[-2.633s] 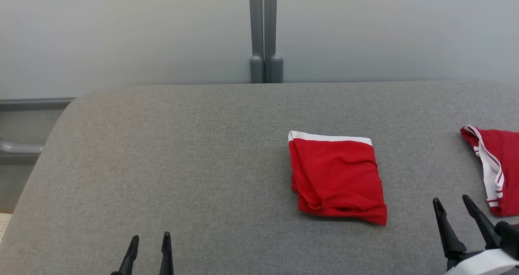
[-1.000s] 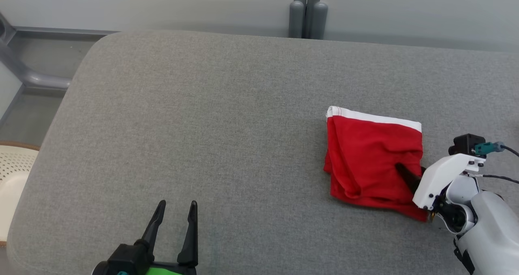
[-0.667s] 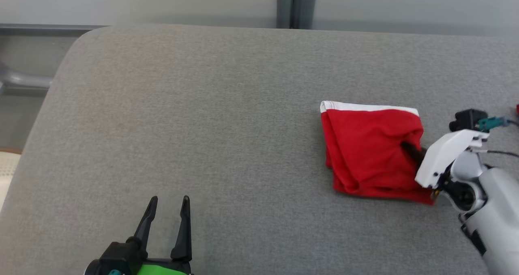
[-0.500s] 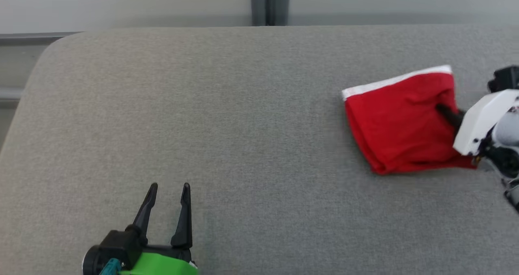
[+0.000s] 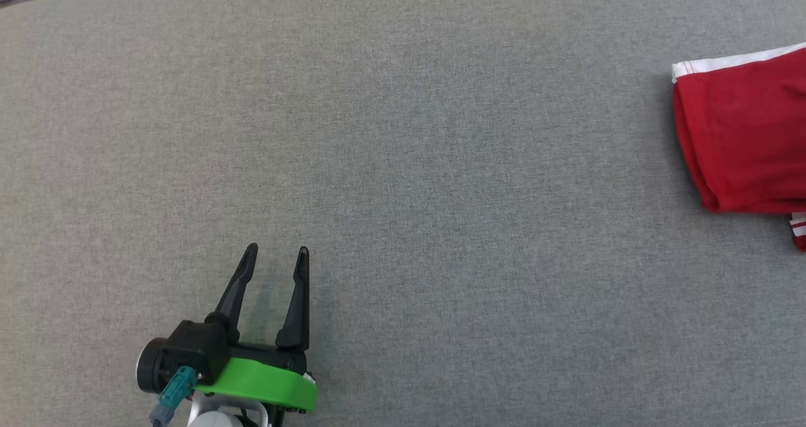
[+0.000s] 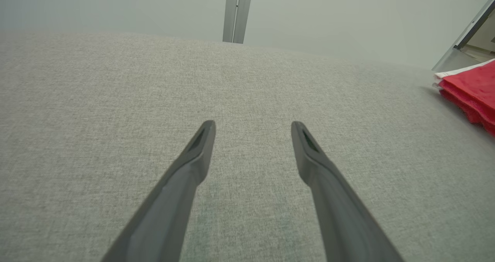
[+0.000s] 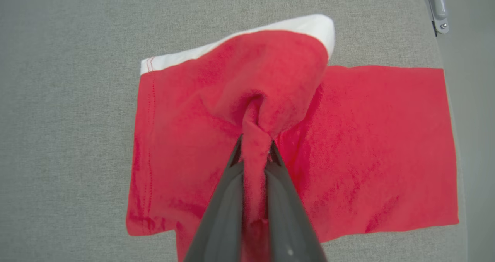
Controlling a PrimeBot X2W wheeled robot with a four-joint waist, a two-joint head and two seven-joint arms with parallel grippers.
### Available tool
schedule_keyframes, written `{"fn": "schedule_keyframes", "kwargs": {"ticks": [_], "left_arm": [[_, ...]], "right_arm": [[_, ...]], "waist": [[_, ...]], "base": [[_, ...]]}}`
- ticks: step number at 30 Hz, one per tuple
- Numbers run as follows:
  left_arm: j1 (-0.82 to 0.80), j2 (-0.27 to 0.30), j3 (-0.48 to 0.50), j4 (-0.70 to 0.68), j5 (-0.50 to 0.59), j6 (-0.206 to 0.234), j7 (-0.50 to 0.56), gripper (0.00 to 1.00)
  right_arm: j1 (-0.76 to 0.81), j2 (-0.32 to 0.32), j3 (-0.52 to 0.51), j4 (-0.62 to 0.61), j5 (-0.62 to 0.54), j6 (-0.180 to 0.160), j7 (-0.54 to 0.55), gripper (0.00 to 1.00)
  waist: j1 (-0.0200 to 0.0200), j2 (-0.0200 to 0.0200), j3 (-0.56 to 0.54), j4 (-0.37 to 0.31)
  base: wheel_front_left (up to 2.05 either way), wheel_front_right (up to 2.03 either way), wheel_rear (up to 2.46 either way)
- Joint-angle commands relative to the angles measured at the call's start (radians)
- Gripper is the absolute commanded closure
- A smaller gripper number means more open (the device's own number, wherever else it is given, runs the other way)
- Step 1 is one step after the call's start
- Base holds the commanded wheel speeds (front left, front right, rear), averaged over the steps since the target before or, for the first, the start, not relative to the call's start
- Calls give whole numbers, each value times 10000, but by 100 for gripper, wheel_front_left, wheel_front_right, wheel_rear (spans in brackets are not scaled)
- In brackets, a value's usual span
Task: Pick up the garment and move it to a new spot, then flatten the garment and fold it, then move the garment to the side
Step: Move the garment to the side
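Right tool (image 7: 253,153) clamped on red garment (image 7: 193,111) near edge of pad (image 7: 69,99); left tool (image 5: 278,249) apart

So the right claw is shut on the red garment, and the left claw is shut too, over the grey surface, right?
Not quite: the left gripper is open. The left wrist view shows its two fingers standing well apart over the grey surface, holding nothing. The rest is right: the right gripper is shut on a pinch of the red garment.

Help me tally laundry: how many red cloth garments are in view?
2: a white-banded red garment pinched by the right gripper, and a second red garment lying flat, partly beneath it.
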Motion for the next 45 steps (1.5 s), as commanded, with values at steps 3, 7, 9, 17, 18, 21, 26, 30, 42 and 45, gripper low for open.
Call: {"fn": "schedule_keyframes", "kwargs": {"ticks": [3,7,9,17,18,21,26,30,42,45], "left_arm": [[-146,28,130,-1,52,-28,-3,0],[-152,28,176,31,122,-96,-3,0],[-167,28,196,55,132,-103,-1,0],[-142,28,50,178,13,-65,-3,0],[-94,28,36,190,-2,-48,-3,0],[102,28,44,180,-31,4,-3,0],[448,28,299,147,56,-25,-3,0],[723,28,546,21,-8,-52,-3,0],[2025,28,1697,81,-213,493,-3,0],[2022,28,1784,107,-156,531,-1,0]], "right_arm": [[-23,-465,-142,15,228,3,310,100],[82,-1090,-2,254,-41,2,507,100],[141,-1339,166,494,-431,2,463,100],[59,-795,75,2159,-2865,0,-1830,0],[173,-684,145,2343,-2988,2,-1912,0],[305,-552,205,2691,-3228,-3,-2403,0],[718,-71,89,2423,-3163,-1,-4053,0],[1150,399,-563,1840,-3490,-3,-5804,0],[4596,4003,-2198,-942,-5335,-3,-9932,0],[5523,5126,-2440,-1397,-5871,-1,-10389,0]], "waist": [[-1,-1,110,28],[-1,-1,112,106],[-1,-1,116,125],[-1,-1,86,177],[-1,-1,47,174],[-1,-1,-83,121],[-1,-1,-676,-61],[-1,-1,-1377,-199],[-1,-1,-3517,-476],[-1,-1,-3672,-334]], "base": [[0,0,0],[0,0,0],[0,0,0],[0,0,0],[0,0,0],[0,0,0],[0,0,0],[0,0,0],[0,0,0],[0,0,0]]}}
